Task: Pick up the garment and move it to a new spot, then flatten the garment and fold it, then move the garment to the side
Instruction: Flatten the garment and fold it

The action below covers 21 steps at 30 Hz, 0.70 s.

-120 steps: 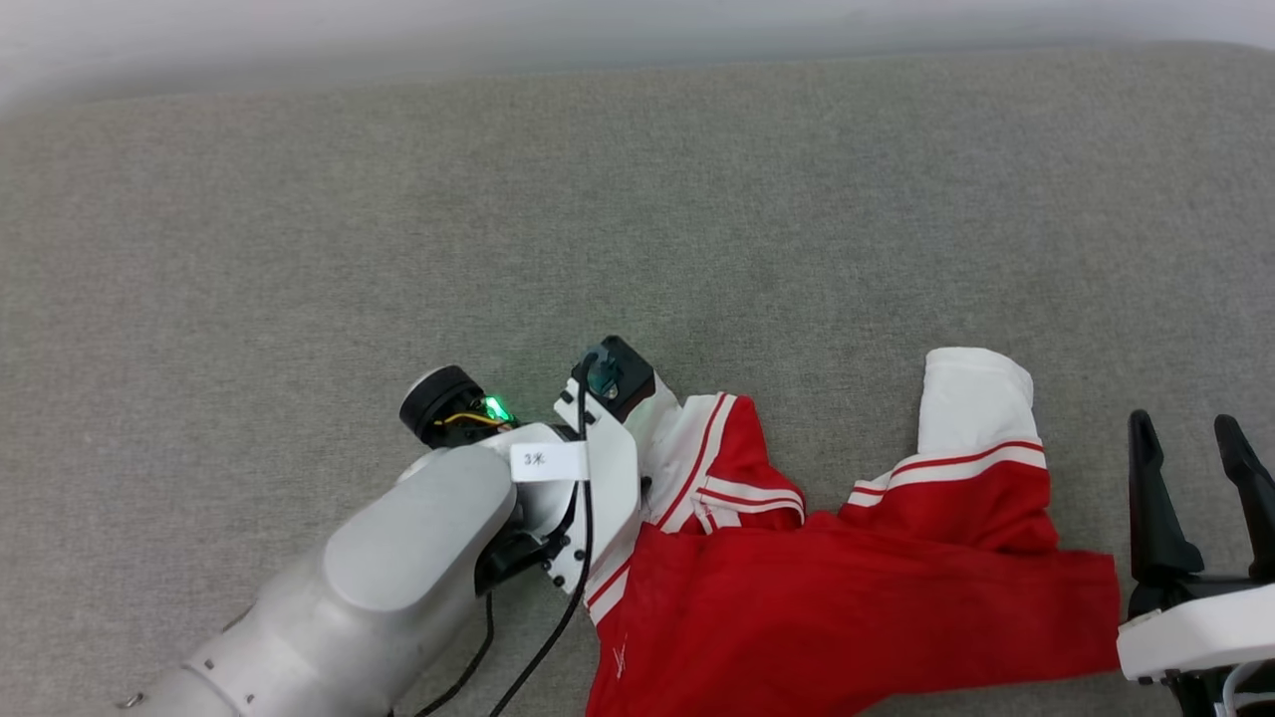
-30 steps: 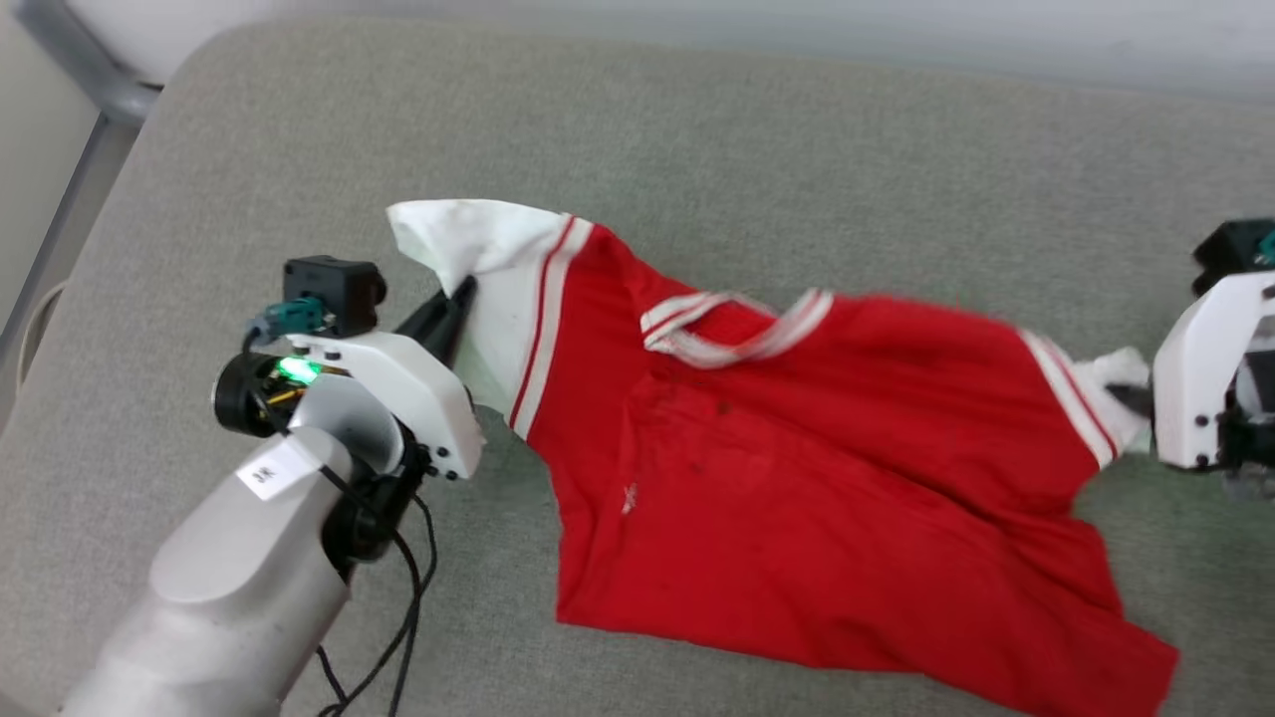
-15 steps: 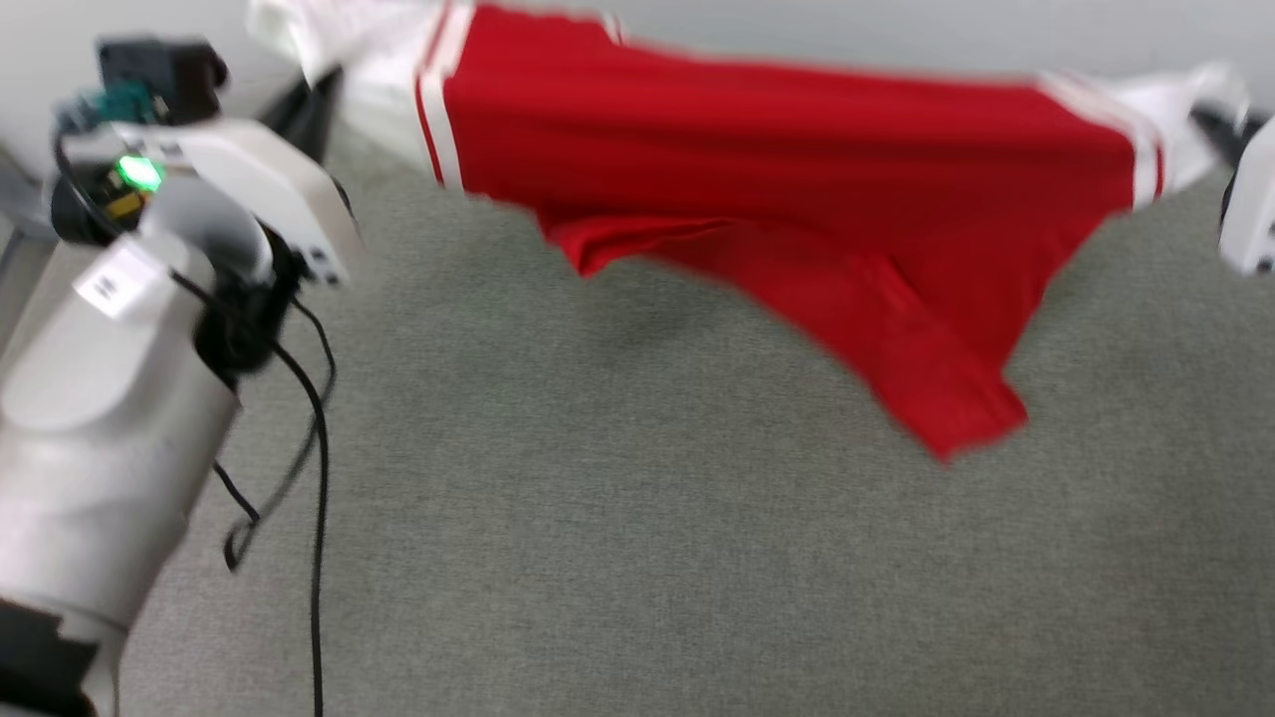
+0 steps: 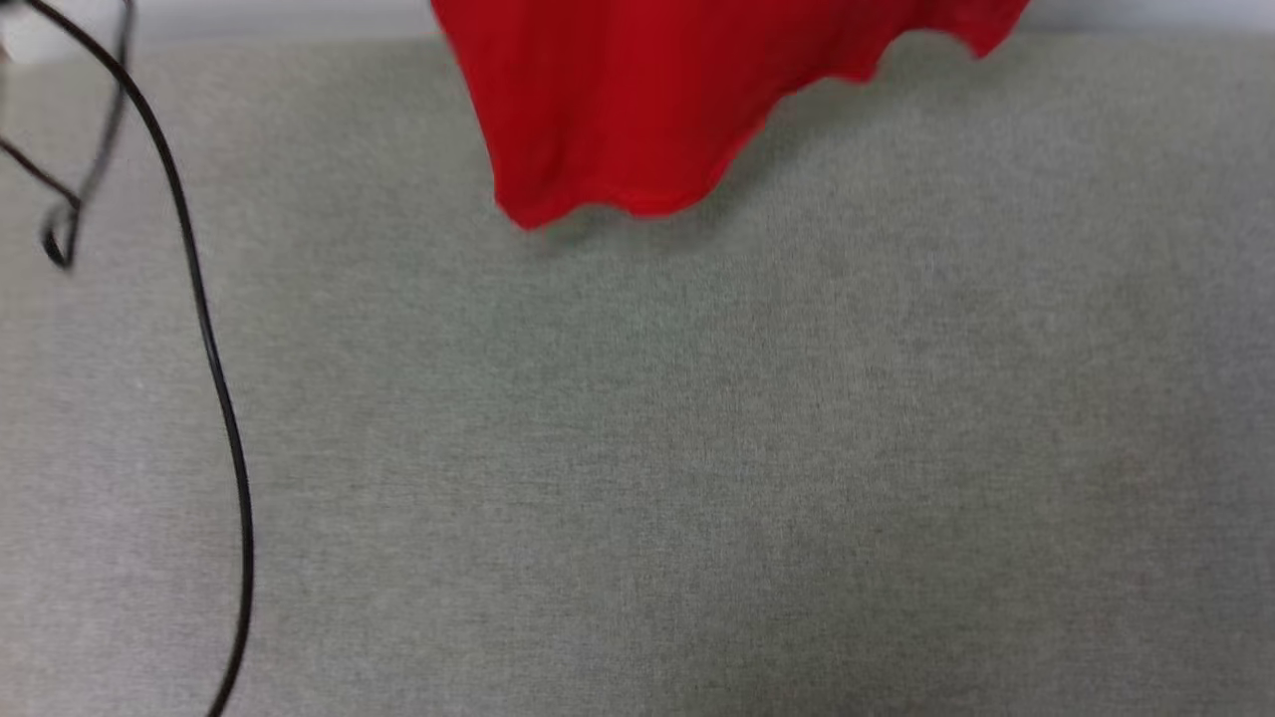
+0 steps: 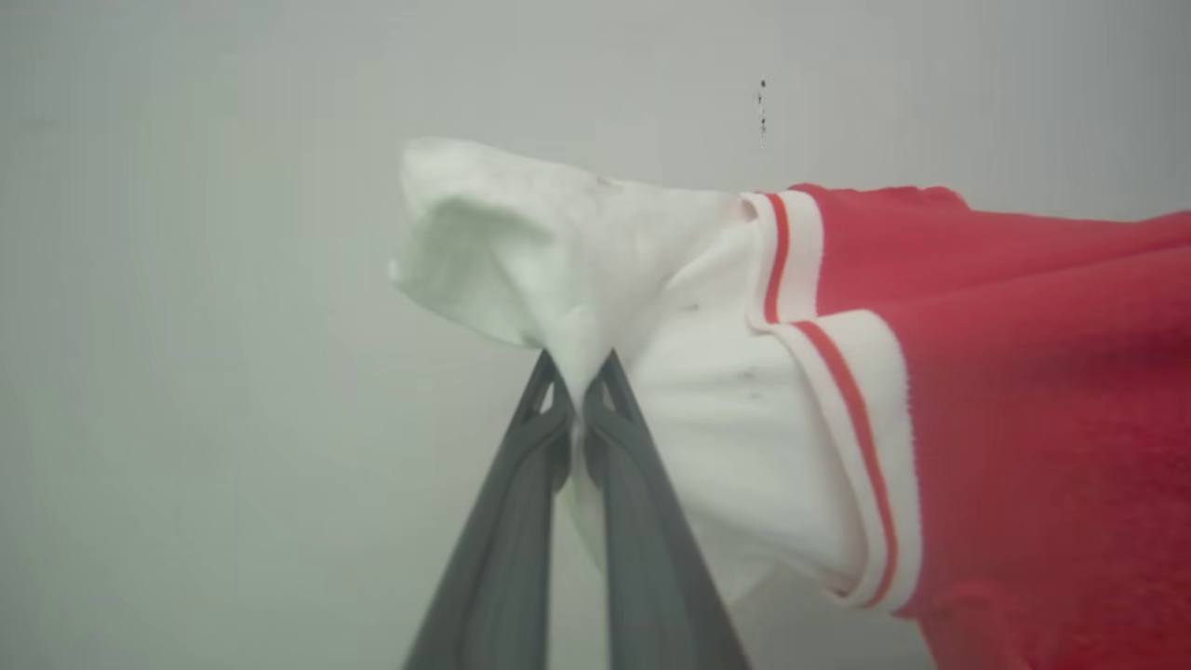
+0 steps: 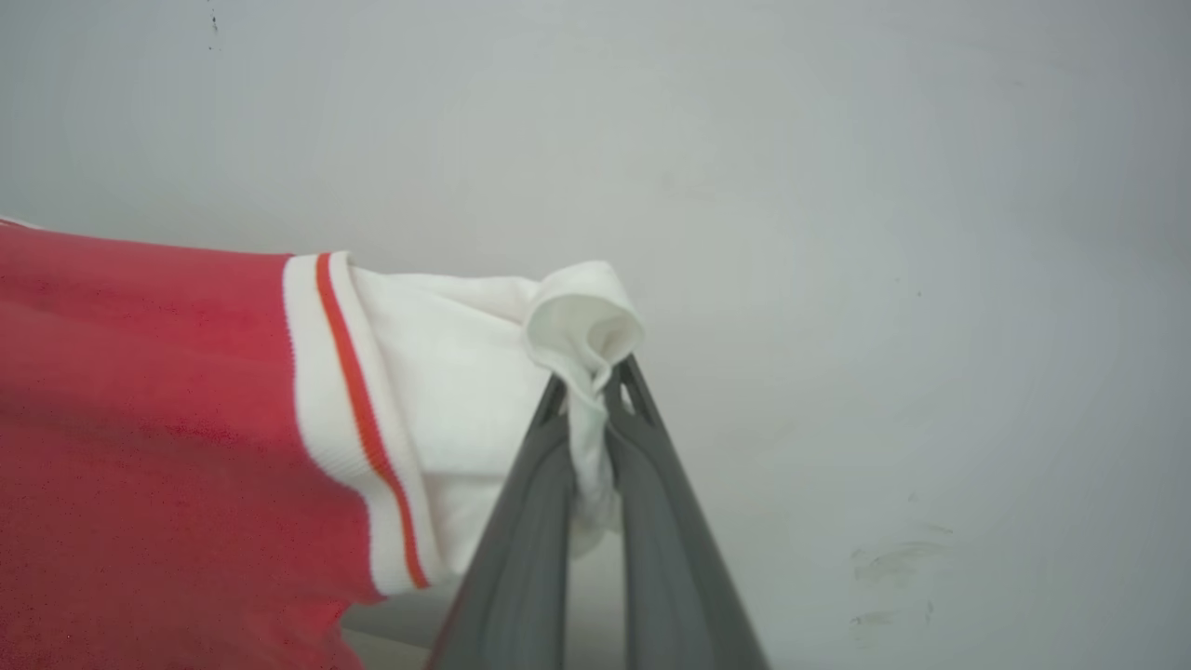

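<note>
The garment [image 4: 637,110] is a red jersey with white sleeves. In the head view its red lower part hangs down from the top edge, and its hem floats just above the grey cushion. My left gripper [image 5: 579,372] is shut on one white sleeve [image 5: 549,251] in the left wrist view, with the red body [image 5: 1042,391] stretching off to the right. My right gripper [image 6: 588,377] pinches the bunched end of the other white sleeve [image 6: 465,372], the red cloth [image 6: 140,419] running left. Both sleeves are held up in front of a pale wall.
A grey fabric cushion [image 4: 697,448] spreads across the head view below the jersey. A black cable [image 4: 204,339] loops down the left side of that view. A pale wall [image 6: 837,186] stands behind both grippers.
The jersey has been lifted off the cushion and spread between the two grippers. The head camera has shifted, so both arms have left its picture and the hem now hangs at the top.
</note>
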{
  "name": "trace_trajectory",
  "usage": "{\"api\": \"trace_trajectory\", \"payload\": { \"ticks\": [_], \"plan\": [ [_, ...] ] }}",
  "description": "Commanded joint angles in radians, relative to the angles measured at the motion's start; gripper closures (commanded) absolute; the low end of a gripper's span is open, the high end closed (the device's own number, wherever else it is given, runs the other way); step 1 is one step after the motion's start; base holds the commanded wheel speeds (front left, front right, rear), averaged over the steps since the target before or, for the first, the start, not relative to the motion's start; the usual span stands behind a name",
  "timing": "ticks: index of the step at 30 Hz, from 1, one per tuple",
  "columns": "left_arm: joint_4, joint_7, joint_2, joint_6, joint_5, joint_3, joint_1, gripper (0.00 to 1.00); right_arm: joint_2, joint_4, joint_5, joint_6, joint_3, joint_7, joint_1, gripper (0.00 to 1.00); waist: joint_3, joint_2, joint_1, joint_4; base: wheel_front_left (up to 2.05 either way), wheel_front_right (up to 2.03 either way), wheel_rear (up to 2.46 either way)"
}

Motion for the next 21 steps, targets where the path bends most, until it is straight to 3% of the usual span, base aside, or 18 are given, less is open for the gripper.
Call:
{"api": "trace_trajectory", "payload": {
  "ticks": [1, 10, 21],
  "plan": [
    [0.018, -0.014, 0.031, 0.013, 0.017, 0.009, -0.044, 1.00, -0.014, 0.014, -0.016, -0.005, -0.019, -0.020, -0.047, 1.00, 0.064, 0.0000, -0.0001, -0.015, 0.00, 0.00, 0.00],
    [0.078, -0.069, 0.031, 0.005, 0.037, 0.030, -0.241, 1.00, 0.030, 0.086, -0.056, -0.005, -0.031, -0.129, -0.260, 1.00, 0.236, 0.0000, -0.0001, -0.031, 0.00, 0.00, 0.00],
    [0.153, -0.121, 0.009, -0.056, 0.002, 0.065, -0.152, 1.00, 0.078, 0.170, 0.023, -0.005, 0.067, -0.222, -0.221, 1.00, 0.304, 0.0000, -0.0001, -0.041, 0.00, 0.00, 0.00]
  ]
}}
